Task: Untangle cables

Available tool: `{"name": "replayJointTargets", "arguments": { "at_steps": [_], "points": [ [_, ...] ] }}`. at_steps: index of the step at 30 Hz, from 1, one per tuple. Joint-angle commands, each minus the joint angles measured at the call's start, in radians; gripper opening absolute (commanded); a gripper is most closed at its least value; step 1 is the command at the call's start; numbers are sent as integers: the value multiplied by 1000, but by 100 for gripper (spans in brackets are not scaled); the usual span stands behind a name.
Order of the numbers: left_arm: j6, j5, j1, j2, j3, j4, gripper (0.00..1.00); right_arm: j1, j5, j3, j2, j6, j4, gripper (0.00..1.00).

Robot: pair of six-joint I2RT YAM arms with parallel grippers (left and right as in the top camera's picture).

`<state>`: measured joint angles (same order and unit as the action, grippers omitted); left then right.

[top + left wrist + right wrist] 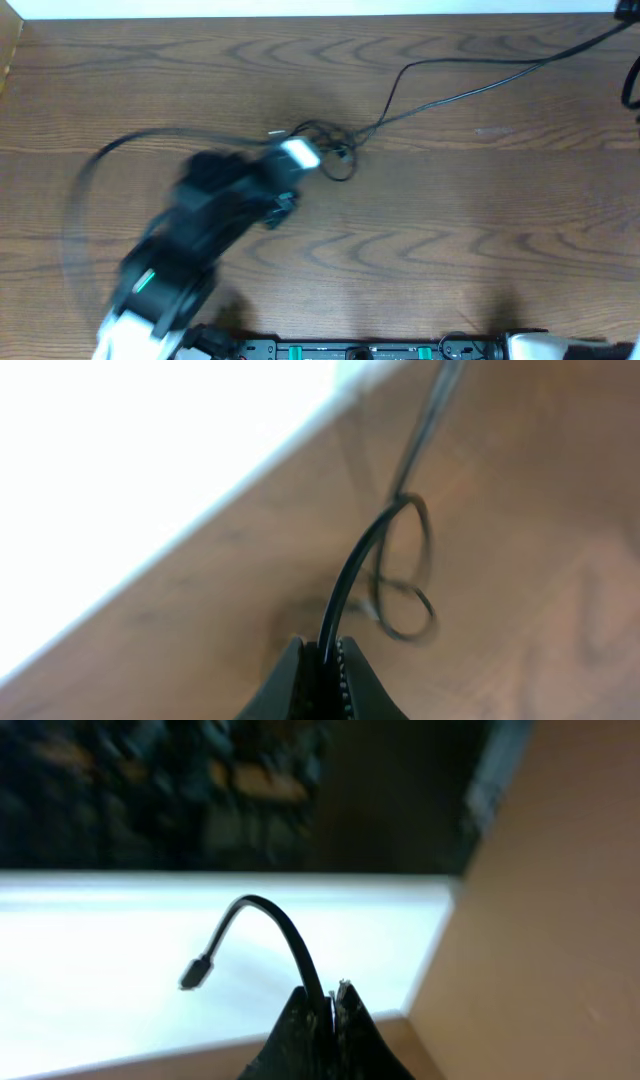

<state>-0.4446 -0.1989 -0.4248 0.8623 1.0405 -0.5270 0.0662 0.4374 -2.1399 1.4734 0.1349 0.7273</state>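
The cables (335, 150) lie as a small black tangle on the wooden table (450, 230), just right of centre. Two thin black strands run from the tangle to the far right corner. My left gripper (305, 152), blurred by motion, is at the tangle's left side. In the left wrist view the left gripper (322, 650) is shut on a black cable (350, 575) that arches up toward small loops (405, 600) on the wood. In the right wrist view the right gripper (333, 992) is shut on a black cable (290, 935) whose short free end carries a small plug (197, 972).
The left arm (190, 230) reaches diagonally from the front left, its thick wire (85, 185) arcing beside it. A black rail (350, 350) with the arm bases runs along the front edge. A white strip (300, 8) borders the table's far edge.
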Motion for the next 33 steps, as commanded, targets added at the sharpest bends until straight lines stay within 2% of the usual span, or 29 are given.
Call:
{"name": "replayJointTargets", "arguments": {
  "at_steps": [1, 2, 3, 4, 6, 10, 14, 20, 23, 29, 33],
  "points": [
    [10, 10, 113, -181, 5, -5, 7, -67, 51, -7, 54, -71, 36, 11],
    [14, 10, 141, -227, 5, -6, 8, -83, 51, -7, 68, -104, 55, 22],
    [14, 10, 167, -272, 5, -8, 7, -100, 50, -7, 85, -146, 80, 47],
    [13, 10, 181, -295, 5, -11, 8, -108, 50, -7, 96, -171, 97, 61],
    [13, 10, 209, -344, 5, -14, 7, -124, 49, -7, 122, -243, 145, 99],
    [14, 10, 234, -375, 5, -21, 8, -136, -103, -7, 173, -295, 237, 99],
    [14, 10, 234, -361, 4, -22, 7, -136, -454, -7, 225, -291, 322, 99],
    [40, 55, 234, -343, 4, -19, 7, -105, -1031, -7, 311, -60, 472, 99],
    [43, 116, 234, -340, 4, -3, 7, -60, -1107, -7, 346, 68, 578, 99],
    [50, 219, 234, -335, 4, 118, 7, 90, -1098, -7, 386, 305, 727, 99],
    [66, 390, 234, -321, 4, 191, 7, 213, -1041, -6, 390, 424, 777, 99]
  ]
}}
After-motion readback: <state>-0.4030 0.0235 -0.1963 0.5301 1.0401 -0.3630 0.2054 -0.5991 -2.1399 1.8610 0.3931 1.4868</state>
